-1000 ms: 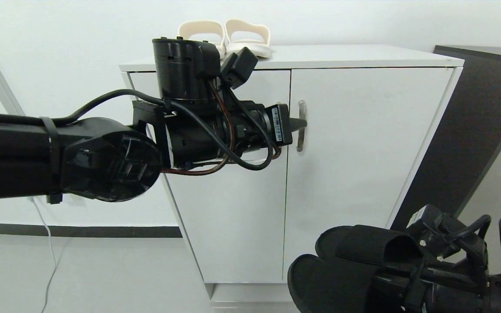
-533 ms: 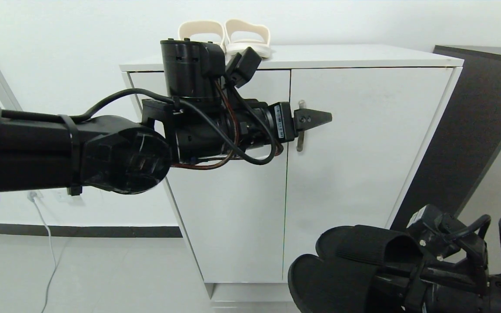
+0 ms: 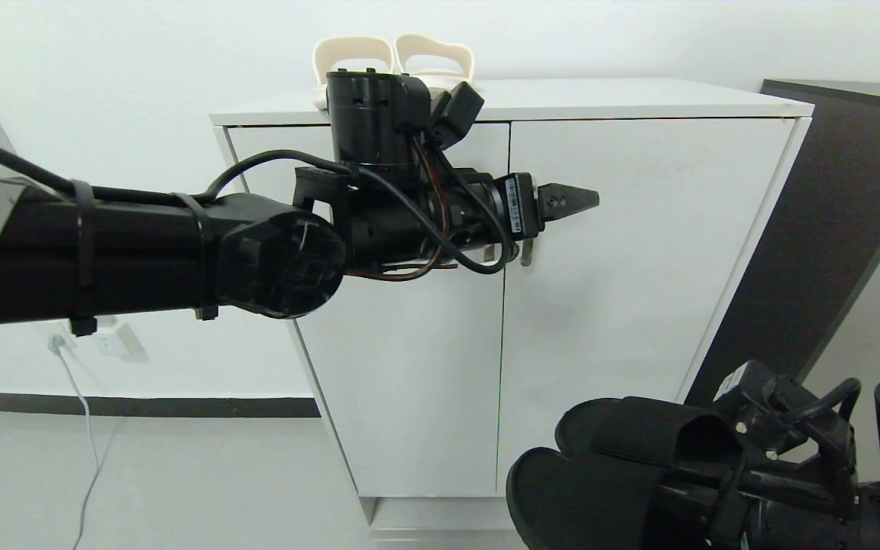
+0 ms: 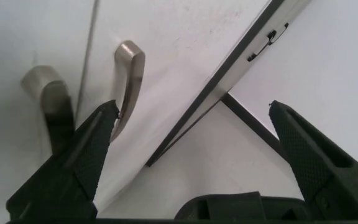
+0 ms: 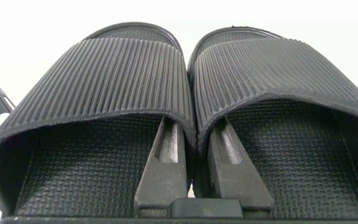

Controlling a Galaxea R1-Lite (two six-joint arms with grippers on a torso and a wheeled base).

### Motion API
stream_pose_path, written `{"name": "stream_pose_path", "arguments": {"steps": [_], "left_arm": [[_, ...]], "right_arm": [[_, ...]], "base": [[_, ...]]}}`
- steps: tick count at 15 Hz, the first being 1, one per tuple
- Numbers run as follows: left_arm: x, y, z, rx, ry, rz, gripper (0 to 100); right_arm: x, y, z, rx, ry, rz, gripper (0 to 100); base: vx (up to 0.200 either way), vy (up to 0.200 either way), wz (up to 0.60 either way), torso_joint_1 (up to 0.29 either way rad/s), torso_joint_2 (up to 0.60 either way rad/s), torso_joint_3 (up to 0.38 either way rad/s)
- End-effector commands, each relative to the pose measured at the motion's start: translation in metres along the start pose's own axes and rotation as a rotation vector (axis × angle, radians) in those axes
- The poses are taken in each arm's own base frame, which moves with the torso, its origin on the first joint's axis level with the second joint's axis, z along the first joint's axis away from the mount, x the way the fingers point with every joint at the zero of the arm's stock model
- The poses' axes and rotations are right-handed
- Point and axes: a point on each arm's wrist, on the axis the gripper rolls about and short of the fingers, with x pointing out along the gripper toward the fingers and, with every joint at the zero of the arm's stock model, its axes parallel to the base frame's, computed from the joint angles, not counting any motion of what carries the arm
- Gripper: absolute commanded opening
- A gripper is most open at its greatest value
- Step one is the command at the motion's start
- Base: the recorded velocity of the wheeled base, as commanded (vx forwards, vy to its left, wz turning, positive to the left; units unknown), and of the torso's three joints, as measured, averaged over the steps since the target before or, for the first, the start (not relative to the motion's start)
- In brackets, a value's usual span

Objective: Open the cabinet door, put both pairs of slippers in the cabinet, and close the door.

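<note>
1. White wall (image 3: pixel 104 76) backs the cabinet (image 3: pixel 638 229), whose doors are shut; cream slippers (image 3: pixel 394 57) sit on top.
2. Left claw (image 4: pixel 191 118) gapes beside a door handle (image 4: pixel 130 78). Centre the handle between the jaws before closing.
3. Right claw (image 5: pixel 194 134) pinches the black slippers (image 5: pixel 104 81), low before the cabinet.

Left arm (image 3: pixel 142 252) hides most of the door handle (image 3: pixel 525 252) and part of the cream slippers (image 3: pixel 394 55) — black slippers (image 3: pixel 623 458) cropped below.
</note>
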Motion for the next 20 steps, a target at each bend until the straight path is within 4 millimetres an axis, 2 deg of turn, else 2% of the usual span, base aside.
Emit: {"name": "stream_pose_path", "arguments": {"steps": [1, 5, 6, 13, 16, 20], "left_arm": [[0.006, 0.004, -0.004, -0.003, 0.008, 0.004, 100], [0.011, 0.006, -0.006, -0.004, 0.012, 0.002, 100], [0.012, 0.006, -0.006, -0.002, 0.010, 0.002, 0], [0.006, 0.000, -0.007, -0.004, 0.020, -0.016, 0], [-0.006, -0.016, -0.014, -0.005, 0.042, -0.042, 0], [-0.033, -0.045, -0.020, 0.005, 0.041, -0.096, 0]], "right_arm": [[0.001, 0.000, 0.000, 0.000, 0.003, 0.001, 0], [0.001, 0.000, 0.000, 0.000, 0.004, 0.004, 0], [0.001, 0.000, -0.001, 0.000, 0.008, 0.007, 0], [0.000, 0.000, -0.004, 0.001, 0.017, 0.009, 0], [-0.001, 0.002, -0.006, -0.002, 0.017, 0.030, 0], [-0.014, 0.005, -0.012, -0.033, 0.004, 0.132, 0]], "base": [[0.000, 0.000, 0.00, 0.000, 0.00, 0.000], [0.000, 0.000, 0.00, 0.000, 0.00, 0.000], [0.000, 0.000, 0.00, 0.000, 0.00, 0.000], [0.000, 0.000, 0.00, 0.000, 0.00, 0.000], [0.000, 0.000, 0.00, 0.000, 0.00, 0.000], [0.000, 0.000, 0.00, 0.000, 0.00, 0.000]]}}
